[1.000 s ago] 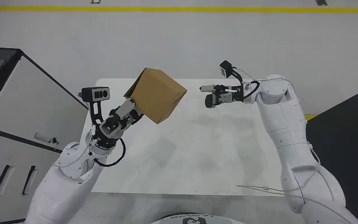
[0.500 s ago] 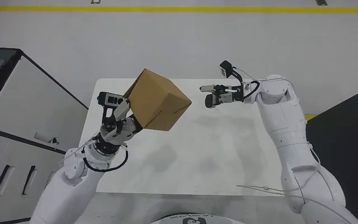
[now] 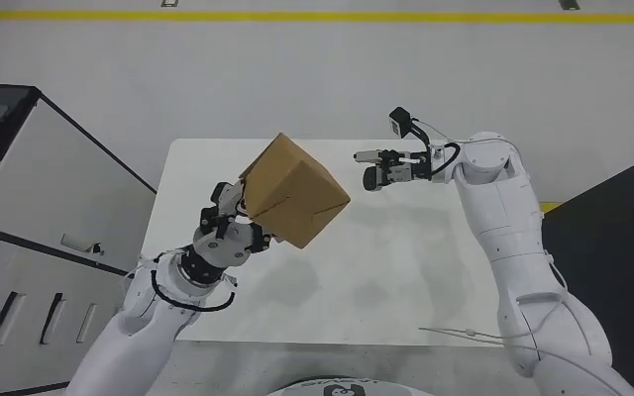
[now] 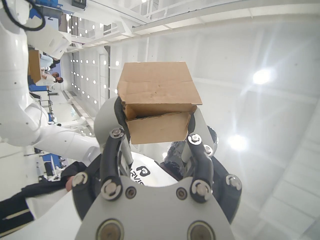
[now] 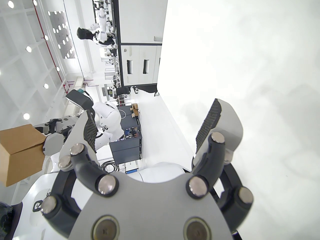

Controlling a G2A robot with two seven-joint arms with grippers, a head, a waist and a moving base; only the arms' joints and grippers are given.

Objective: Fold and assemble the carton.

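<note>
Left gripper (image 4: 157, 114) is clamping the body of the carton (image 4: 157, 86) between its jaws, holding it above the table (image 3: 396, 287) — right gripper (image 5: 152, 113), jaws standing apart around nothing, is hovering well clear of the carton

Bright light falls from above. In the left wrist view round ceiling lamps (image 4: 261, 77) flare into star-shaped glare. The white rectangular table (image 5: 250, 38) looks almost washed out. The brown cardboard carton (image 3: 294, 190) has darker side faces. Both wrist views bend straight lines near the edges.
</note>
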